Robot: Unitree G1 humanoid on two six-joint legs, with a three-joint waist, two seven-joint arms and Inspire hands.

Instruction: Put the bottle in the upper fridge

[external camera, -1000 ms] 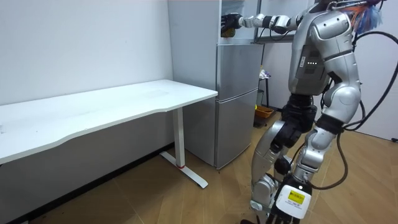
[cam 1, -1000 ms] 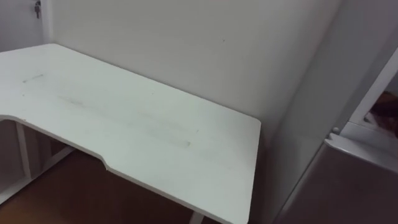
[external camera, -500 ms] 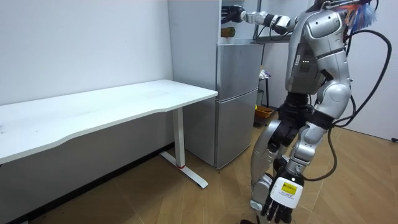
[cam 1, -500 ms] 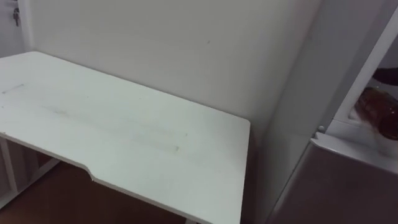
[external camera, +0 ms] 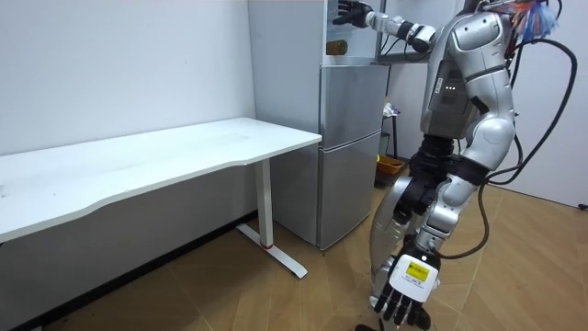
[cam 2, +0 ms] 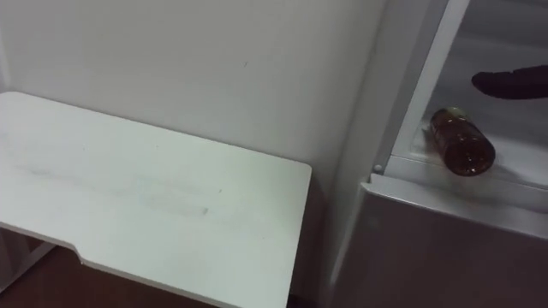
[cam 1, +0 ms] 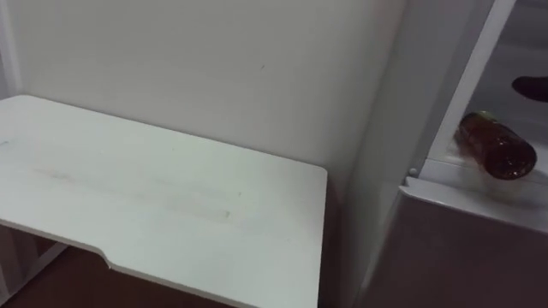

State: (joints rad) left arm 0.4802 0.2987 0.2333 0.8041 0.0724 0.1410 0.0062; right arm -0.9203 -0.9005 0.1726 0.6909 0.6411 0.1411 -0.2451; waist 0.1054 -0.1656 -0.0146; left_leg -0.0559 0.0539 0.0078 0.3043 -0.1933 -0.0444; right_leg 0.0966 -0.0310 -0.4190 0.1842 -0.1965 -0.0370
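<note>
At the upper fridge shelf's [cam 2: 402,164] front edge the bottle [cam 2: 462,143] lies sideways; my right robot hand [cam 2: 511,83] hovers spread wide just above, my left robot hand [external camera: 401,299] hangs relaxed.

Soft, even indoor light; dim shade beneath the white table [external camera: 165,156].

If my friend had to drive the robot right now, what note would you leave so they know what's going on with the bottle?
Right hand: open, up inside the upper fridge, above the bottle, not touching it.
Left hand: open, hanging low by the robot's leg, holding nothing.
Bottle: lying on its side on the upper fridge's shelf, near the front edge.
Done: the bottle is in.
Left: probably draw the right arm out, then shut the fridge.
</note>
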